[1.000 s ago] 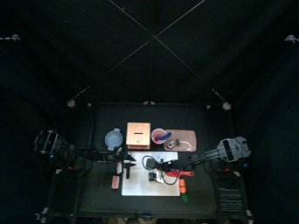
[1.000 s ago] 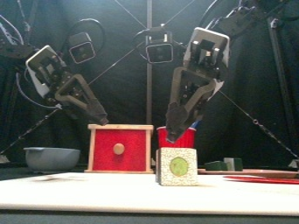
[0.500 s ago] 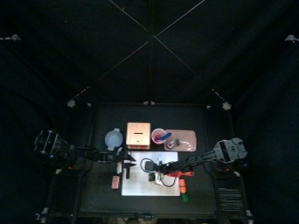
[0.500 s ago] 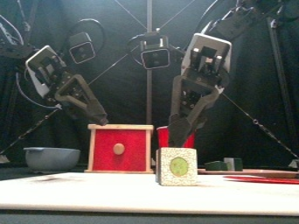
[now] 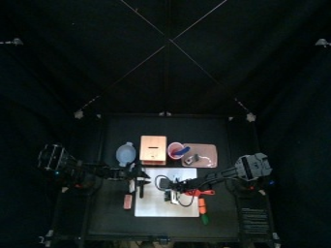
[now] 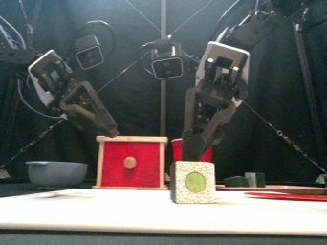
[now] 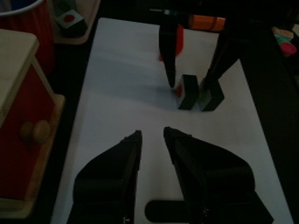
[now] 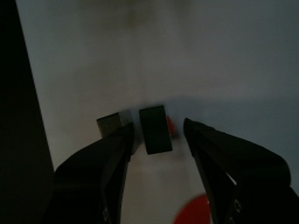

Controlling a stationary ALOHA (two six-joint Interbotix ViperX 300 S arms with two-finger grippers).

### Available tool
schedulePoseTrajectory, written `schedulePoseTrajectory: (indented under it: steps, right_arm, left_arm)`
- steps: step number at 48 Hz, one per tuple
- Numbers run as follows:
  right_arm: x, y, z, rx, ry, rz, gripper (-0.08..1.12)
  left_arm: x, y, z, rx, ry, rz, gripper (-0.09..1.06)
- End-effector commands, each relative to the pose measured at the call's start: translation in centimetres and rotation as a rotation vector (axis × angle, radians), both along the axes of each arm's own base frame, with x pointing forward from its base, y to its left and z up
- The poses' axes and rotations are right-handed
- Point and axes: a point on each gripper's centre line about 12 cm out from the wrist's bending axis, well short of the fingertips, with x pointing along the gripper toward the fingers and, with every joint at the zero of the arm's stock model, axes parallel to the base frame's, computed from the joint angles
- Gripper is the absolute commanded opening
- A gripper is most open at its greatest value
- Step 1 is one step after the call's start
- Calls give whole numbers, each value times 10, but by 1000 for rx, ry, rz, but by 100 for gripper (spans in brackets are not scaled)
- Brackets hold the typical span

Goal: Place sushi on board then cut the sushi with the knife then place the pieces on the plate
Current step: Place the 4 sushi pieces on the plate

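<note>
A sushi piece [image 6: 194,182], white-sided with a green centre, stands on the white board [image 5: 161,203]. A second sushi piece [image 6: 243,179] sits just behind it. In the left wrist view two dark pieces [image 7: 198,93] stand side by side on the board [image 7: 117,79]. My right gripper [image 5: 195,187] hangs just above them [image 6: 192,145], open, one dark piece [image 8: 152,129] showing between its jaws [image 8: 155,133]. My left gripper [image 5: 141,180] hovers over the board's left part [image 6: 109,129], open and holding nothing [image 7: 152,133]. A red thing lies beside the pieces; I cannot tell what it is.
The pink tray [image 5: 203,148] with the red cup [image 5: 177,149] lies behind the board. The wooden box [image 5: 154,147] with its red drawer front [image 6: 133,163] and the blue-grey bowl [image 5: 126,152] stand at the back left. Small red, orange and green toys lie by the board's right edge.
My right gripper has come down slightly above the sushi. The left arm and the sushi pieces have not moved.
</note>
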Motion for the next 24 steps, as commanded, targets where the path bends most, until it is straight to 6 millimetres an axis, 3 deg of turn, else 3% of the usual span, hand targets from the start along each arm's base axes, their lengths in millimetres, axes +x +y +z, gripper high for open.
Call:
schedulePoseTrajectory:
  steps: [1, 14, 24]
  right_arm:
    - [5, -2, 13, 5, -35, -7, 84]
    - [7, -2, 4, -4, -11, 1, 81]
    - [7, -3, 6, -6, -13, 0, 55]
  left_arm:
    - [3, 0, 5, -1, -20, 3, 70]
    - [1, 1, 4, 0, -15, 3, 70]
    - [1, 1, 4, -2, -15, 3, 70]
